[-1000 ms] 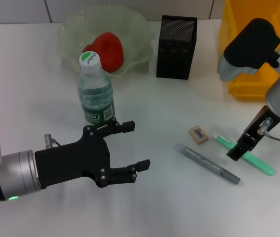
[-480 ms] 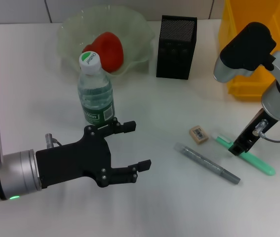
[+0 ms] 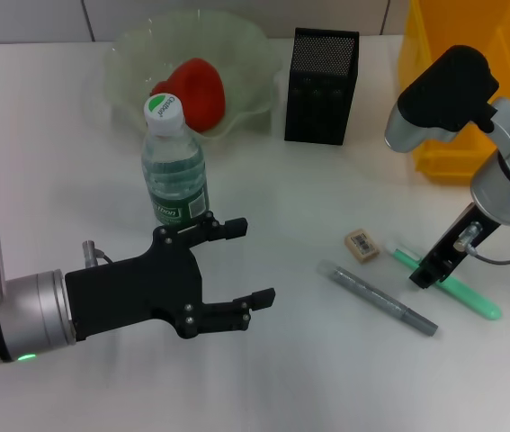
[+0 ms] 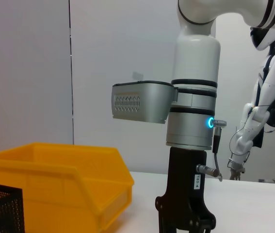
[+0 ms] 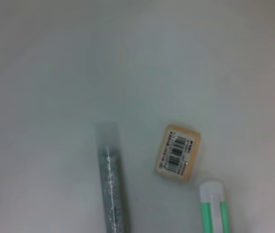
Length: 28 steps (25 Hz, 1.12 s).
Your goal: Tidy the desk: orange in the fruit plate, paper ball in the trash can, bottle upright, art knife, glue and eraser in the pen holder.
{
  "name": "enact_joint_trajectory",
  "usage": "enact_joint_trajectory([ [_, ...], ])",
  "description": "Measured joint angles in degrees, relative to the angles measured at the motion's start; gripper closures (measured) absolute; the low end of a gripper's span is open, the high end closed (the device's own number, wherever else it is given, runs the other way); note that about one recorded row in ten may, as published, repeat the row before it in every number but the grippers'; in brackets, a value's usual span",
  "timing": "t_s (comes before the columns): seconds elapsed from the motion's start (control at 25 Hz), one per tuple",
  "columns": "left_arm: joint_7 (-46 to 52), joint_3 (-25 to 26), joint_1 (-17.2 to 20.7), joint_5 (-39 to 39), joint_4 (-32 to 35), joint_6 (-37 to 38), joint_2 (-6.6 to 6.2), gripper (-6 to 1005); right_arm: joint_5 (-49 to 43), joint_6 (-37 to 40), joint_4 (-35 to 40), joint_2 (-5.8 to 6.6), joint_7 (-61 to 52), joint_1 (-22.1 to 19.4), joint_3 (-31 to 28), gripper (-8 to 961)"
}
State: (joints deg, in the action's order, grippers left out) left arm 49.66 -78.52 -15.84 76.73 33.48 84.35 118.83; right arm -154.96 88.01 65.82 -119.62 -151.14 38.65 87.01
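The bottle [image 3: 174, 171] stands upright. The orange [image 3: 202, 90] lies in the fruit plate [image 3: 138, 45]. The eraser [image 3: 362, 245], the grey glue stick [image 3: 380, 299] and the green art knife [image 3: 466, 295] lie on the table at the right. They also show in the right wrist view: eraser [image 5: 177, 152], glue [image 5: 112, 179], knife [image 5: 214, 208]. My right gripper [image 3: 425, 274] is closing around the knife's middle, beside the eraser. My left gripper [image 3: 253, 263] is open and empty, in front of the bottle. The pen holder [image 3: 322, 85] stands at the back. The paper ball is out of view.
The yellow trash can [image 3: 421, 54] stands at the back right, partly behind my right arm; it also shows in the left wrist view [image 4: 55, 174]. The pen holder is between the fruit plate and the trash can.
My right gripper has shifted slightly to the left over the knife's middle. The left arm and all objects have stayed put.
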Motion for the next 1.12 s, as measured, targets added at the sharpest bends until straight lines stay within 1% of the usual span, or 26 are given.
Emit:
enact_joint_trajectory([
  [0.16,0.0,0.1,-0.1,0.0,0.0,0.0,0.00,140,0.1,-0.4,-1.7,0.01,0.0,0.6,0.5,611],
  [0.4,0.0,0.1,-0.1,0.0,0.0,0.0,0.00,140,0.1,-0.7,-1.9,0.01,0.0,0.7,1.5,630],
  [0.52,0.0,0.1,0.0,0.0,0.0,-0.1,0.03,140,0.1,-0.7,-1.9,0.00,0.0,0.8,1.5,721],
  [0.6,0.0,0.1,0.1,0.0,0.0,-0.2,0.08,140,0.1,-0.3,0.5,-0.01,-0.3,0.1,1.3,781],
  [0.64,0.0,0.1,0.1,0.0,0.0,-0.2,0.08,140,0.1,-0.3,0.5,-0.01,-0.3,0.1,1.3,781],
  [0.72,0.0,0.1,0.1,0.0,0.0,-0.2,0.08,140,0.1,0.0,5.2,0.01,-1.1,-1.5,1.0,781],
  [0.76,0.0,0.1,0.1,0.0,0.0,-0.1,0.09,140,0.1,0.2,11.0,0.12,-1.9,-3.5,0.3,781],
  [0.8,0.0,0.1,0.1,0.0,0.0,-0.1,0.09,140,0.1,0.2,11.0,0.12,-1.9,-3.5,0.3,781],
  [0.92,0.0,0.1,0.1,0.0,0.0,-0.1,0.09,140,0.9,-1.2,20.6,0.10,-2.1,-7.1,-3.9,781],
  [0.96,0.0,0.1,0.1,0.0,0.0,0.3,0.09,140,4.5,-4.7,26.8,0.10,-0.9,-10.3,-6.8,781],
  [1.0,0.0,0.1,0.1,0.0,0.0,0.3,0.09,140,4.5,-4.7,26.8,0.10,-0.9,-10.3,-6.8,781],
  [1.08,0.0,0.1,0.1,0.0,0.0,0.3,0.09,140,12.0,-11.2,31.4,0.11,2.3,-14.7,-9.2,781],
  [1.12,0.0,0.0,0.2,0.0,0.0,0.2,0.09,140,17.9,-16.0,32.6,0.11,5.6,-17.0,-10.2,781],
])
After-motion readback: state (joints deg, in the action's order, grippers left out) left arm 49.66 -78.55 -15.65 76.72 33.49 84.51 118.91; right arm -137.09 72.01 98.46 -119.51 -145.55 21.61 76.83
